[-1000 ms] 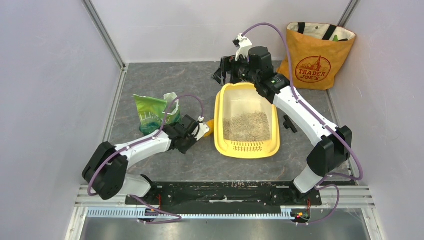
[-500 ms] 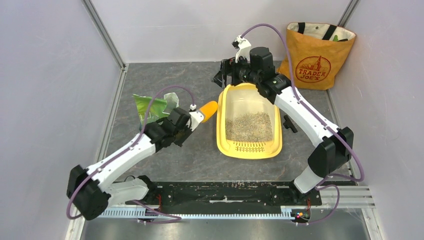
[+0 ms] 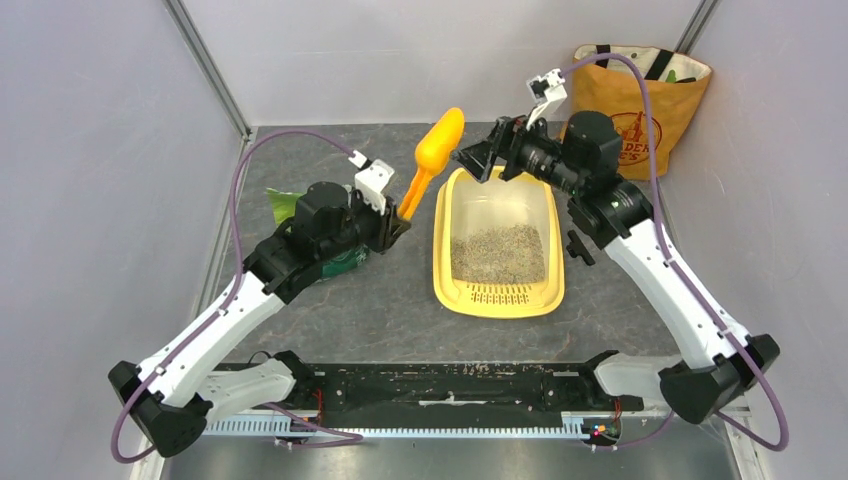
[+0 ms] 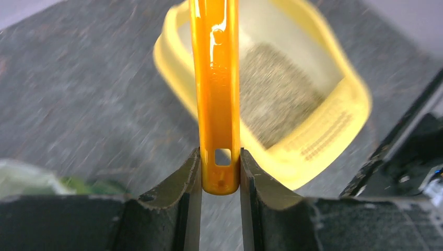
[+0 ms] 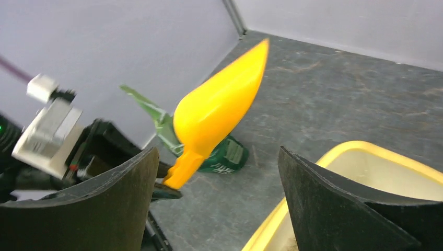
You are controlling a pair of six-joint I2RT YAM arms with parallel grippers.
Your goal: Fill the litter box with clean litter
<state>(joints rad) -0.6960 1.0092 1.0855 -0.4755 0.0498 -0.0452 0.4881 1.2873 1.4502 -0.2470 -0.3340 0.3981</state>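
The yellow litter box lies mid-table, with a patch of grey-beige clean litter inside near its slotted end. My left gripper is shut on the handle of an orange scoop, which points up and away, left of the box. In the left wrist view the handle sits clamped between the jaws of that gripper, with the box blurred beyond. My right gripper hangs open above the box's far left corner, holding nothing. Its wrist view shows the scoop and the box rim.
The green litter bag stands behind my left arm, mostly hidden; it also shows in the right wrist view. An orange tote bag leans in the far right corner. A small black object lies right of the box. Walls enclose three sides.
My left arm has lifted the scoop from beside the box and tipped it upward. My right gripper has risen off the box's far rim and moved right, staying open.
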